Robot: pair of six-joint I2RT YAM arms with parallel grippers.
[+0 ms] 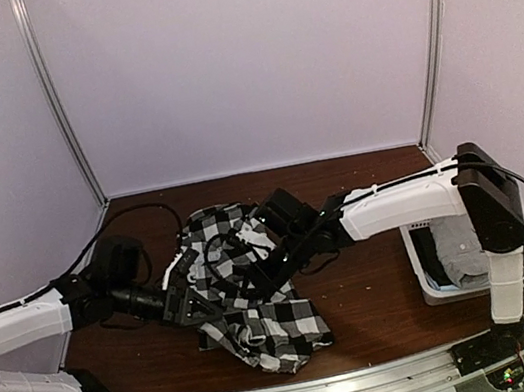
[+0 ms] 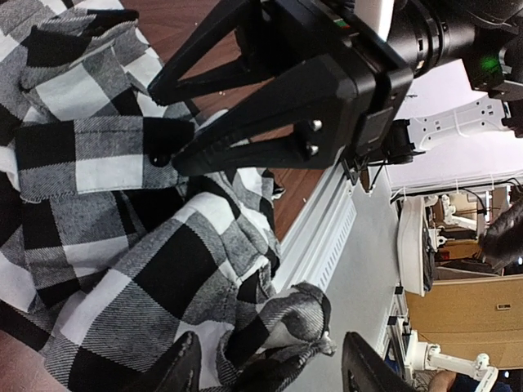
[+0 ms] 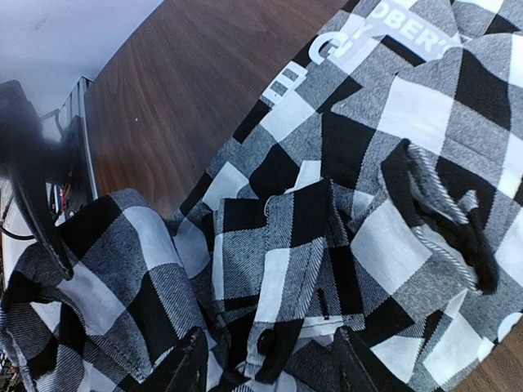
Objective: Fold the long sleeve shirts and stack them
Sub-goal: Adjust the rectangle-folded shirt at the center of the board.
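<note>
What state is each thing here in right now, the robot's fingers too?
Black-and-white checked cloth shirt: crumpled, unfolded, on the brown wooden table.
White plastic lattice basket: upright, at the table's right.
Plain grey cloth shirt: lying in that basket.
Left arm's fingers: apart, checked cloth between them.
Right arm's fingers: apart, over the checked shirt.

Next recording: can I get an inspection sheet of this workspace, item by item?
Surface: dark wood table, small white specks seen.
Job's things: checked shirt crumpled left of centre, unfolded; grey shirt bunched in the basket.
Clutter: white basket at the right edge.
Hands: left hand and right hand both open, on the checked shirt.
Cables: black cable looping behind the left arm.
Surroundings: pale wall panels; metal rail at the near edge.
</note>
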